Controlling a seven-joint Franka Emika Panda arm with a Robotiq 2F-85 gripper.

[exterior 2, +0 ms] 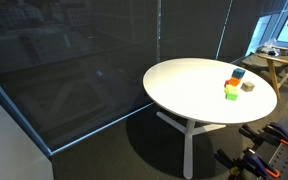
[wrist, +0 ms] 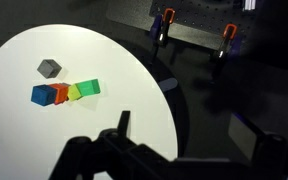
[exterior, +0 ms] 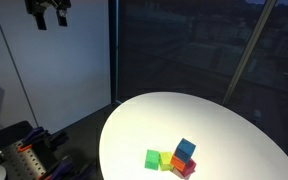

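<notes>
My gripper [exterior: 48, 12] hangs high above the floor, well off to the side of a round white table [exterior: 224, 125], and it holds nothing. Its fingers look spread apart. In the wrist view two dark fingers show, one over the table's edge [wrist: 154, 110]. A cluster of small blocks lies on the table: blue [wrist: 43, 95], red [wrist: 59, 94], yellow [wrist: 74, 92] and green [wrist: 90, 88] in a row, with a grey block [wrist: 49, 68] a little apart. The cluster shows in both exterior views [exterior: 172, 158] [exterior 2: 234, 84].
Dark glass panels [exterior: 184, 45] stand behind the table. A rack with orange clamps [wrist: 164, 22] [exterior: 24, 160] sits on the dark floor near the table. A wooden armchair [exterior 2: 279, 62] stands beyond the table. The table has a white pedestal base [exterior 2: 189, 135].
</notes>
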